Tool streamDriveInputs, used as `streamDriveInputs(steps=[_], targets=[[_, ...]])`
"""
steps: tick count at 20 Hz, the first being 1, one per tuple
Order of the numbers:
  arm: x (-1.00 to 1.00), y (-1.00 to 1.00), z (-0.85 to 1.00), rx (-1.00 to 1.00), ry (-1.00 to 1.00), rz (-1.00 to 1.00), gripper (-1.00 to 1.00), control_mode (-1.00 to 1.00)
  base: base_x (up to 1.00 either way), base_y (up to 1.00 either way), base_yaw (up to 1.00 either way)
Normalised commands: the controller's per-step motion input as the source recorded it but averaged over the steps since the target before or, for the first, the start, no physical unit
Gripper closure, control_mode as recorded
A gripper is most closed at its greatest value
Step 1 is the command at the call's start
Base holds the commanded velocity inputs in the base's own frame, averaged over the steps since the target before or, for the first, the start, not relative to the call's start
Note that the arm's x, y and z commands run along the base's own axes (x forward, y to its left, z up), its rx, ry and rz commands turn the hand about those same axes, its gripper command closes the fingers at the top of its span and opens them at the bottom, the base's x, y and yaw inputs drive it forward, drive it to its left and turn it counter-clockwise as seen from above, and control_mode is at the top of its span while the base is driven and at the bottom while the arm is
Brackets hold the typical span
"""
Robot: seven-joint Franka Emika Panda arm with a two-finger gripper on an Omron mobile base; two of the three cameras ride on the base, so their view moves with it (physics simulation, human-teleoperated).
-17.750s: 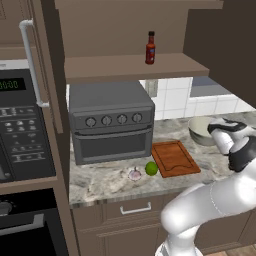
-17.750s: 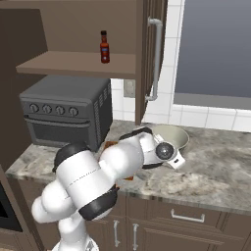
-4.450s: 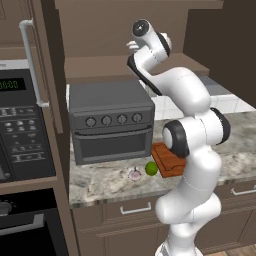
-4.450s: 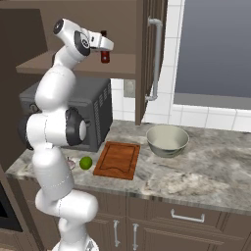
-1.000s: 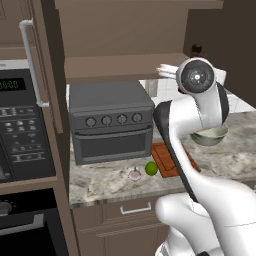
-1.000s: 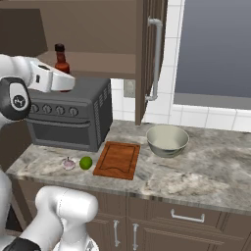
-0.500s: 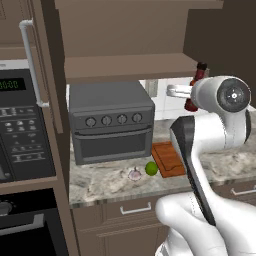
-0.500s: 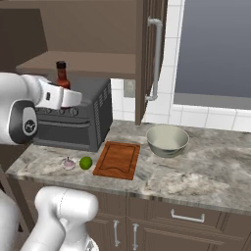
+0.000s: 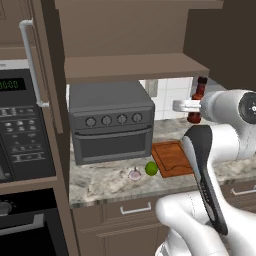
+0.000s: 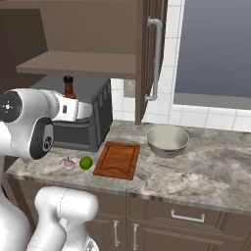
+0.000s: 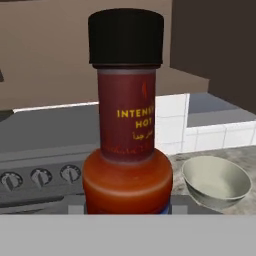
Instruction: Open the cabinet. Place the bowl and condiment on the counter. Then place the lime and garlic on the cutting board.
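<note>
My gripper point(image 9: 194, 107) is shut on the condiment point(image 9: 198, 100), a dark-red bottle with a black cap held upright in the air in front of the toaster oven. In the hand view the condiment point(image 11: 127, 125) stands close up and hides the fingertips. The cabinet point(image 10: 147, 49) is open, its shelf point(image 9: 130, 67) bare. The bowl point(image 10: 167, 139) rests on the counter point(image 10: 196, 176) right of the cutting board point(image 10: 117, 159). Lime point(image 10: 86, 163) and garlic point(image 10: 68, 163) lie on the counter just left of the board, touching neither it nor the gripper point(image 10: 70, 103).
A grey toaster oven point(image 9: 111, 122) stands under the shelf at the back of the counter. A black microwave point(image 9: 25, 130) and a wall oven sit to the left. Drawers point(image 10: 186, 215) run below the counter, and a window point(image 10: 215, 49) is at the right.
The arm has swung down and away from the cabinet shelf, carrying the condiment lower toward the counter. Bowl, lime, garlic and board have not moved.
</note>
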Motion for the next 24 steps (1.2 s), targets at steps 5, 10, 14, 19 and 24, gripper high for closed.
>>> streamDriveInputs(steps=[5,10,14,19,24], targets=[[-0.07,-0.01,-0.54,-0.02,0.0,0.09,1.0,-1.0,0.0,0.0,0.0],[-0.04,-0.2,-0.45,-0.01,0.0,0.07,1.0,-1.0,0.0,0.0,0.0],[-0.07,-0.45,-0.29,0.0,0.0,0.08,1.0,-1.0,0.0,0.0,0.0],[-0.54,-0.49,-0.53,0.0,-0.12,0.06,1.0,-1.0,0.0,0.0,0.0],[-0.87,-0.16,-0.51,-0.01,-0.24,0.01,1.0,-1.0,0.0,0.0,0.0]])
